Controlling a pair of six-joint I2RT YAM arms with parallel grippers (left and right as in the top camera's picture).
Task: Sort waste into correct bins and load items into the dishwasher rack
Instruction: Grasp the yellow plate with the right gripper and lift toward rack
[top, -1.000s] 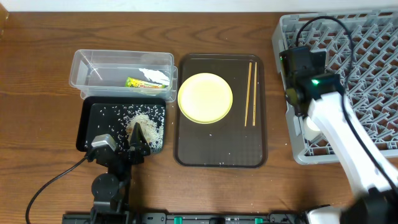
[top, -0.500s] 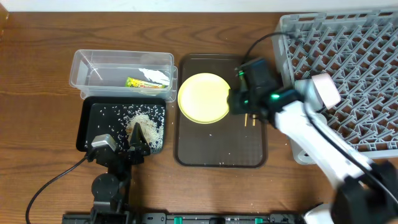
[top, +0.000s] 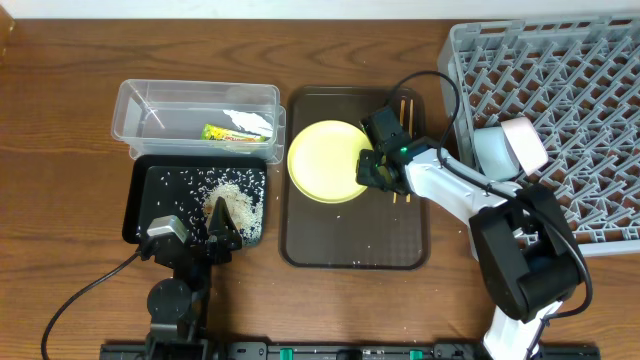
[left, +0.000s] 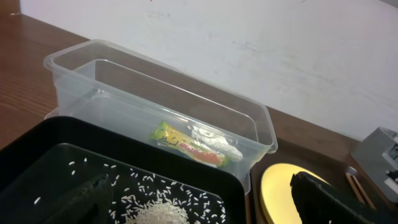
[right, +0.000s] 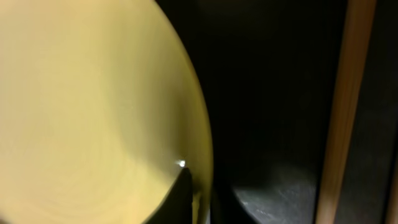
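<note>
A brown wooden table is filling the view, with a pale wall showing behind it from the left wrist. The right gripper (top: 372, 168) is working at the right rim of the pale-yellow plate (top: 325, 160). The fingertips are touching that rim, and the jaws are pinching it. The plate is lying on the far half of the dark brown serving tray (top: 350, 240) at the table's middle.

Doing this well probably means getting one finger under the rim, biting deep before lifting, and avoiding the chopsticks (top: 404, 110) lying just beside. The dishwasher rack (top: 560, 90) is waiting at the far-right corner.

The left gripper (top: 222, 232), fingers spread, is hovering over the black tray (top: 150, 200) of rice (top: 235, 198) near the near-left edge.
</note>
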